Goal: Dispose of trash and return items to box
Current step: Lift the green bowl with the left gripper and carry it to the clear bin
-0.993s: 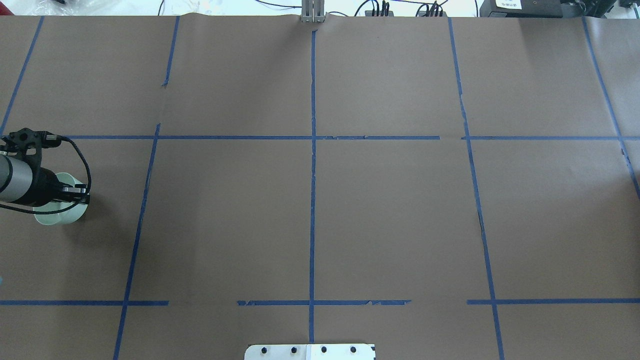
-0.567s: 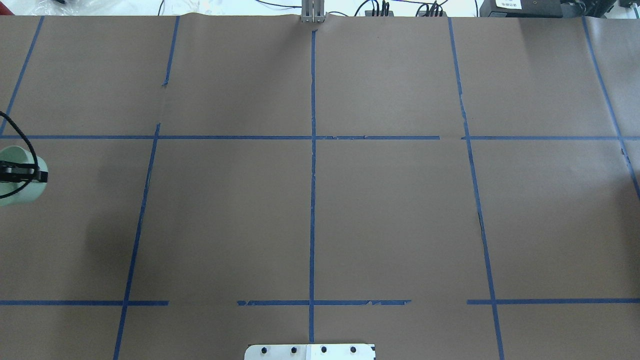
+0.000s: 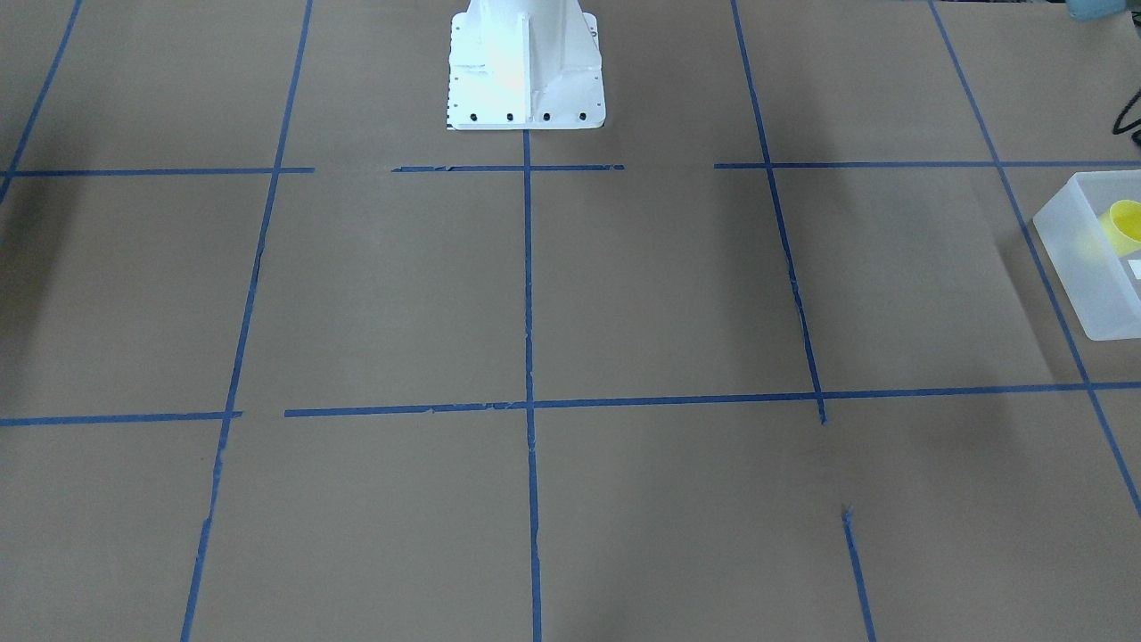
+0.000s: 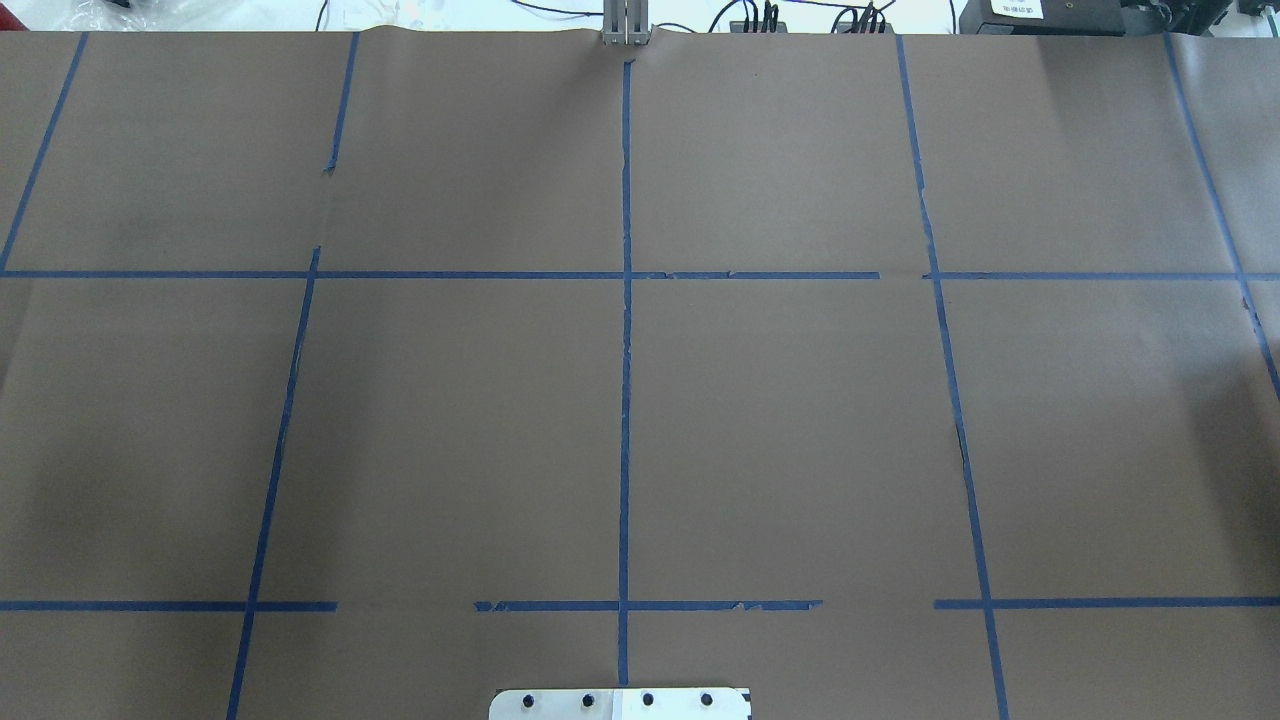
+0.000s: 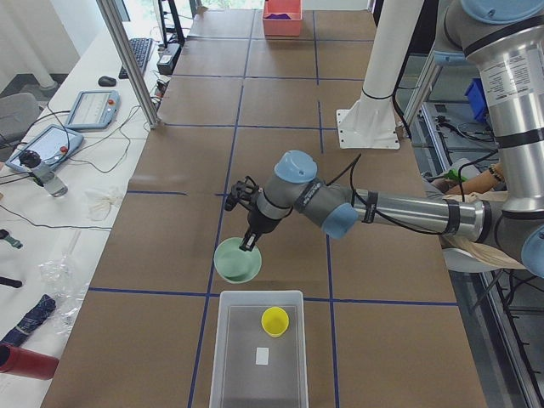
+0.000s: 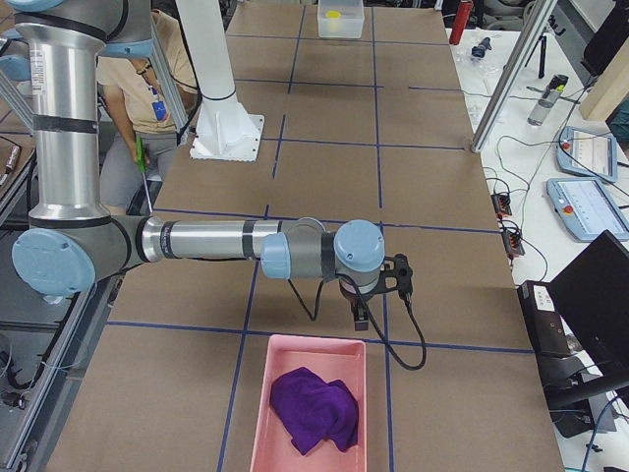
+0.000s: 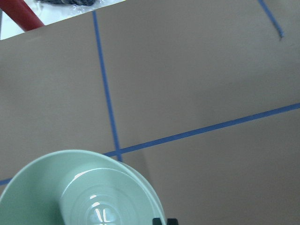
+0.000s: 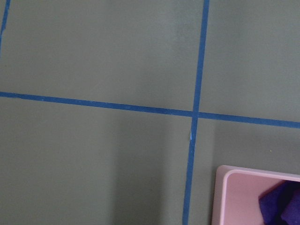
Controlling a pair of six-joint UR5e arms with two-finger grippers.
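One tilted mint-green bowl (image 5: 237, 262), mouth partly upward, rim pinched in left tool (image 5: 248, 246), near box (image 5: 226, 357)

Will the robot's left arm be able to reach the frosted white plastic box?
Probably yes. Its end effector, at the pale mint-green round bowl, sits right beside the frosted white plastic box's rim, nothing between.
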